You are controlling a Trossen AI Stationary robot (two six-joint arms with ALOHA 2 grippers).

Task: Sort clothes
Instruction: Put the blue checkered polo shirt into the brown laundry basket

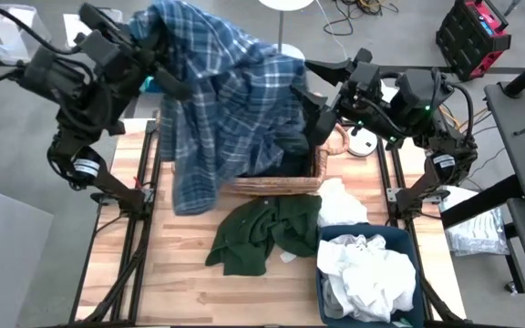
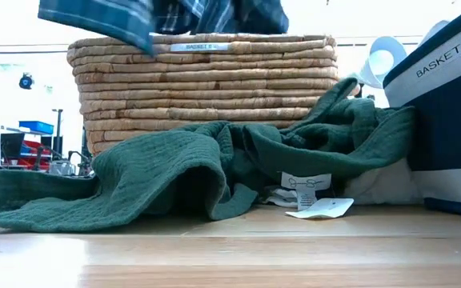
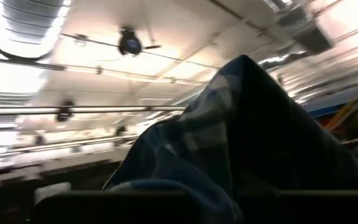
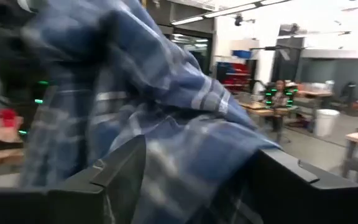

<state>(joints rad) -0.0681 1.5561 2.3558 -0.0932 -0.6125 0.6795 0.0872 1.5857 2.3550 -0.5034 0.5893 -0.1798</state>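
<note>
From above, the plaid shirt [image 1: 226, 100] hangs spread between both arms, high over the wicker basket [image 1: 276, 185]: the left gripper [image 1: 153, 55] holds one end up at the far left corner, and the right gripper [image 1: 322, 114] is at the other end, the cloth draping down and in front of both. Below the right gripper lie the green garment [image 1: 262, 232] on the bare table [image 1: 180, 282] and, beyond it, the blue bin [image 1: 335, 239] of white clothes [image 1: 367, 273]. At table height, only the shirt's hem [image 2: 162, 20] shows, dangling just over the wicker rim [image 2: 198, 44], with the green garment [image 2: 174, 172] heaped in front and the blue bin [image 2: 446, 112] at the side. Through the left wrist camera the plaid cloth [image 3: 241, 143] bunches right against the gripper and hides its fingers, so I cannot tell from here whether they are clamped. Through the right wrist camera, the right fingers [image 4: 120, 168] stand apart with plaid [image 4: 166, 124] filling the gap; looks like a loose hold at best, and I cannot tell if it truly grips. To do this well, I'd say lift until the hem clears the basket, keep the shirt taut between the arms, then carry it across without dragging the green garment.
</note>
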